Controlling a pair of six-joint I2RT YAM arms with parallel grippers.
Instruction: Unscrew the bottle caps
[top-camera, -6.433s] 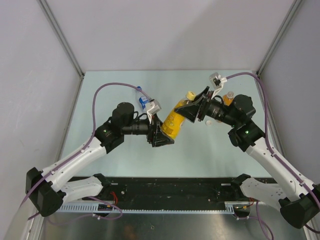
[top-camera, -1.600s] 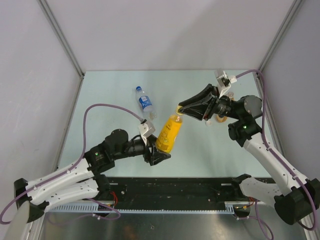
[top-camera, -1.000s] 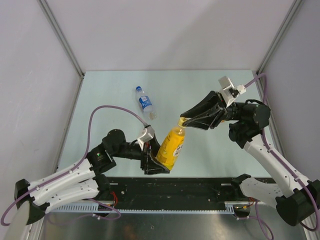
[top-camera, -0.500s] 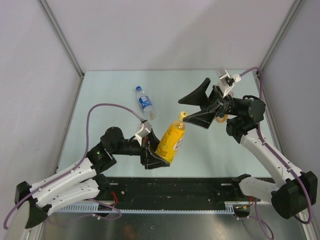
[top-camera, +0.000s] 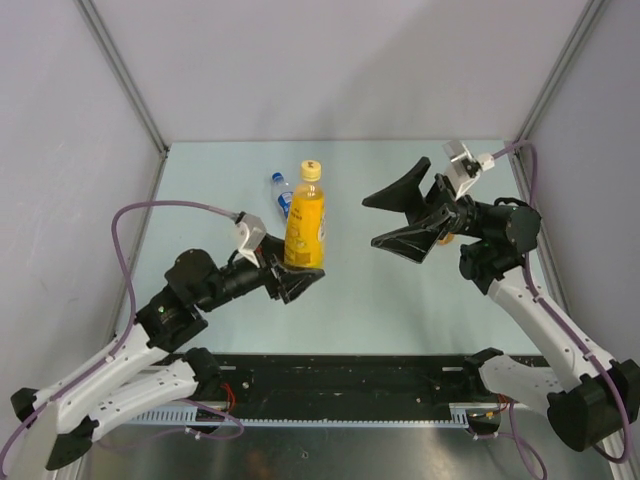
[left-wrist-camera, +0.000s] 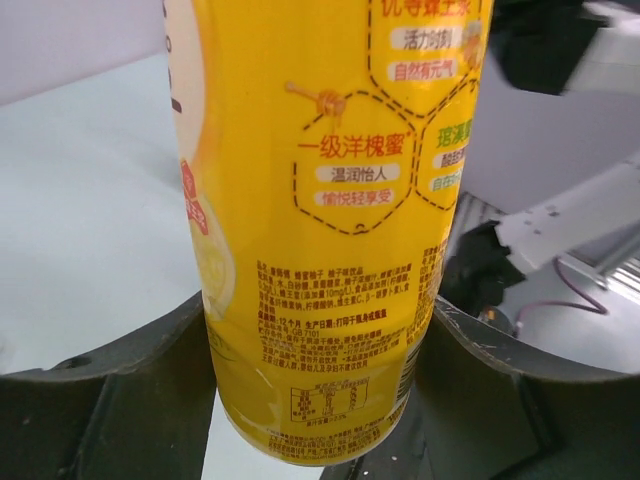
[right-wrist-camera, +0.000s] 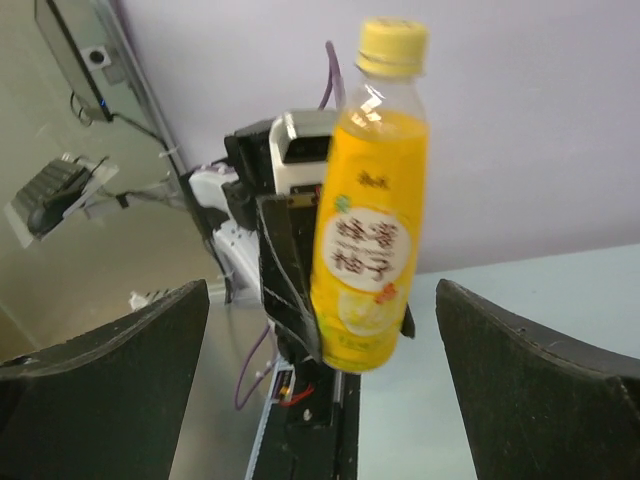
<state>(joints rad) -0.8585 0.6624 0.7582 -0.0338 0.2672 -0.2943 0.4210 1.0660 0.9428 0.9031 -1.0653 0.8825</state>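
My left gripper (top-camera: 297, 279) is shut on the lower part of the yellow bottle (top-camera: 305, 225) and holds it upright above the table. In the left wrist view the bottle (left-wrist-camera: 330, 200) fills the gap between both fingers (left-wrist-camera: 150, 385). Its yellow cap (top-camera: 312, 170) sits on the neck. My right gripper (top-camera: 388, 217) stands wide open to the right of the bottle, apart from it, with nothing in it. In the right wrist view the bottle (right-wrist-camera: 365, 240) and its cap (right-wrist-camera: 393, 45) stand ahead of the open gripper (right-wrist-camera: 325, 330). The clear bottle (top-camera: 280, 192) lies behind the yellow one, its blue cap fully showing.
A sliver of the orange bottle (top-camera: 445, 237) shows behind my right gripper. Grey walls and metal posts close in the pale green table (top-camera: 200, 200) on three sides. A black rail (top-camera: 340, 380) runs along the near edge.
The right gripper opened, let go of the yellow cap and drew back to the right. The left arm carried the yellow bottle back and left and stood it upright.
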